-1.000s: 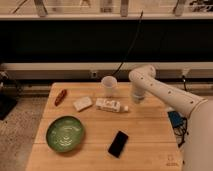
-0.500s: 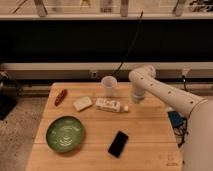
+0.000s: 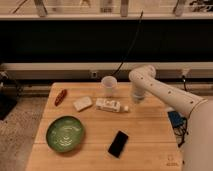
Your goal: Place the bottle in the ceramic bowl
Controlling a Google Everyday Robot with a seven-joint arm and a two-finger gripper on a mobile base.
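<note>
- Camera view: the gripper (image 3: 136,98) is hanging at the end of the pale arm over the right part of the wooden table (image 3: 150,132). It is pointing down with its tip close above the board. Whether it is open or closed cannot be told, and it seems to be carrying nothing.
- The bottle (image 3: 110,105) is lying on its side near the middle of the table, just beside the gripper on the picture's left. Its long axis is running roughly left to right, with the small cap end pointing toward the gripper.
- The ceramic bowl (image 3: 65,134) is sitting empty at the front left corner, well apart from the bottle and farther still from the gripper.
- A white cup (image 3: 109,85) is standing just behind the bottle, and a pale block (image 3: 82,103) is lying just beside its capless end. A black phone (image 3: 118,144) is lying in front, and a red object (image 3: 60,96) is resting at the far left.
- In my judgement the pick is not yet made. The single arm is needing a short sideways shift along the bottle's axis, with the jaws closing across its narrow width. The cup behind is looking like the nearest thing to bump.
</note>
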